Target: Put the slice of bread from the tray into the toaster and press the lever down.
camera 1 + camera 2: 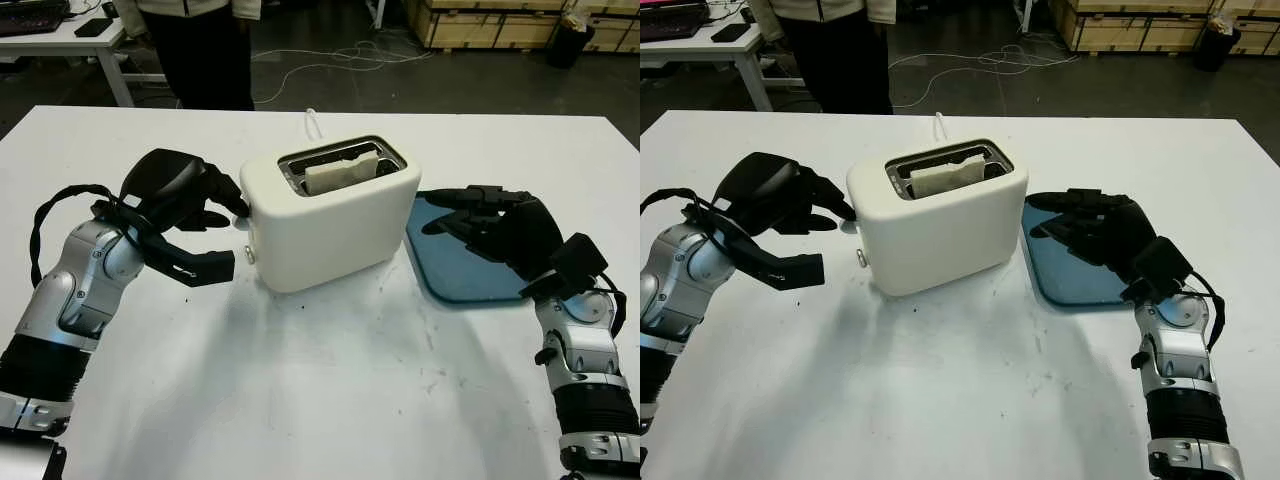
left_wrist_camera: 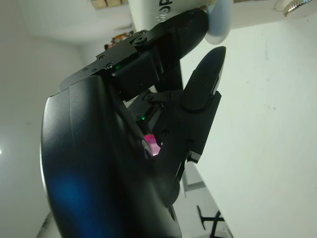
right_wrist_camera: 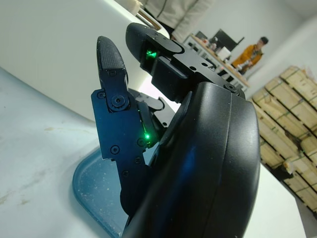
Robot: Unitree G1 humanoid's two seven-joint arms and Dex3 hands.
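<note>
"Left hand [image 1: 205, 215] of mine is at the end of the toaster [image 1: 330, 215], with one fingertip [image 1: 238, 208] touching the small lever [image 1: 847, 226] there. It holds nothing, and its fingers are bent in a little."

"And your other hand?"

"Right hand [image 1: 490, 225] hangs over the blue tray [image 1: 455, 270]. It holds nothing too. It is about half open."

"Where is the bread?"

"Already in the toaster. The slice of bread [image 1: 345, 172] stands in the slot on top, and its top edge still sticks up."

"So what is left?"

"Pushing the lever down, I think. I should push straight down, slow and firm. The toaster sits loose on the white table [image 1: 330, 380], so a sideways push could slide or tip it."

"What does the bread look like?"

"Pale, soft and a bit bumpy on top. It leans a little in the slot. The toaster is cream, smooth and round at the corners."
</note>
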